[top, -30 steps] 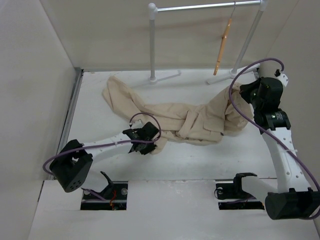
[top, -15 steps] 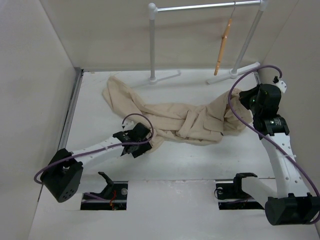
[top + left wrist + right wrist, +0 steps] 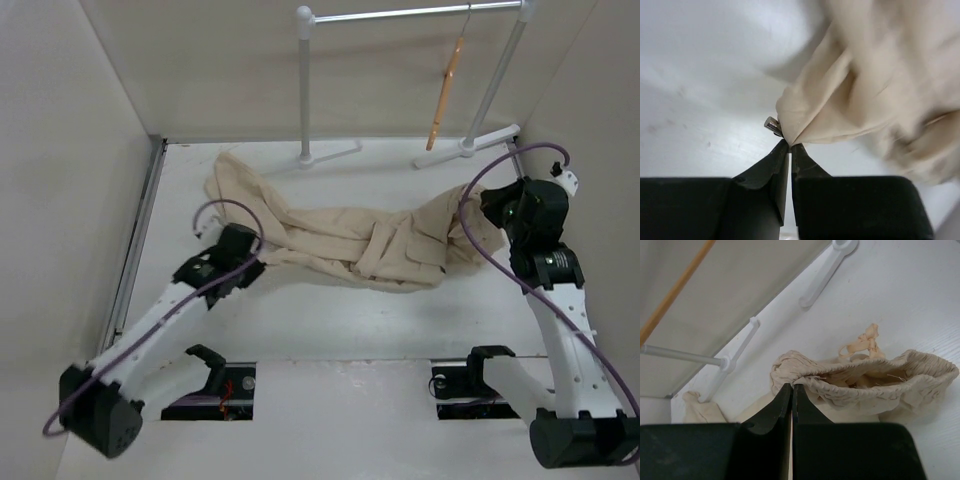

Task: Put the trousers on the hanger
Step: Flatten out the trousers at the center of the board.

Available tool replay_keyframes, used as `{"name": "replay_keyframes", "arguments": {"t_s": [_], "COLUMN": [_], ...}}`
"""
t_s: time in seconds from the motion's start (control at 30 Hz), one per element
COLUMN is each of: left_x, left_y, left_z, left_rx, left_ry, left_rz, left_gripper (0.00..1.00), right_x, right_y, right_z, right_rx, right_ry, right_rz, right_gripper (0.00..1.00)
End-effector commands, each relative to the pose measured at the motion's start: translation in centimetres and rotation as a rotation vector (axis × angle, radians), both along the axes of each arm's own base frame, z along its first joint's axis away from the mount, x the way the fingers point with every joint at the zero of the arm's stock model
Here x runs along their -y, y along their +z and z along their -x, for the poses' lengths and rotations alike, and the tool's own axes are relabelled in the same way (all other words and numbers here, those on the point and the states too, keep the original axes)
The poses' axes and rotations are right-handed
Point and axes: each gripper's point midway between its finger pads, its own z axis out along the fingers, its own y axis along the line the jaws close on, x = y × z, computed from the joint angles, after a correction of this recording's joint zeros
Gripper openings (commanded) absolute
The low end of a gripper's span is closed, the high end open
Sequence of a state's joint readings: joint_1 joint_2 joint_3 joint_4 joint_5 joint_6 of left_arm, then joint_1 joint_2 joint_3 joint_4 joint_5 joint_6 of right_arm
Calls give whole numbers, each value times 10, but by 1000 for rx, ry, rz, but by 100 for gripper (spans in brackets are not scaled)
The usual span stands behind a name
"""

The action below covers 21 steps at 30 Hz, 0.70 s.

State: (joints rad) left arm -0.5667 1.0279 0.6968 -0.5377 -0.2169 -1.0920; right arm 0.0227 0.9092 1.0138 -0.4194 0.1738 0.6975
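The beige trousers (image 3: 350, 238) lie crumpled across the middle of the table, one leg running to the back left. My left gripper (image 3: 260, 254) is at their near-left edge, shut on a pinched corner of the cloth (image 3: 805, 127) at its fingertips (image 3: 790, 145). My right gripper (image 3: 484, 203) is at the right end, shut on the gathered elastic waistband (image 3: 860, 382), which it holds up off the table. The orange wooden hanger (image 3: 445, 92) hangs by its hook from the white rack's rail at the back right; in the right wrist view the hanger (image 3: 675, 287) shows as a slanted bar.
The white tubular rack (image 3: 400, 14) stands at the back, its feet (image 3: 330, 153) on the table just behind the trousers. Walls close the left, back and right sides. Bare white tabletop (image 3: 380, 320) lies between the trousers and the arm bases.
My left gripper has moved left and slightly back, and now pinches the cloth's near-left edge, which is drawn out leftwards. The right arm has shifted only a little.
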Motion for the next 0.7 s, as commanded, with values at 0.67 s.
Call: {"name": "replay_keyframes", "arguments": {"t_s": [0.67], "left_x": [-218], "left_y": [336], "left_z": [-13], "left_rx": [729], "left_ry": [678], "left_rz": [-247], "left_gripper": [3], "right_x": [14], "right_y": [39], "right_z": [103], "right_rx": [68], "right_ry": [-66], "right_rz": [49], "right_gripper": [1]}}
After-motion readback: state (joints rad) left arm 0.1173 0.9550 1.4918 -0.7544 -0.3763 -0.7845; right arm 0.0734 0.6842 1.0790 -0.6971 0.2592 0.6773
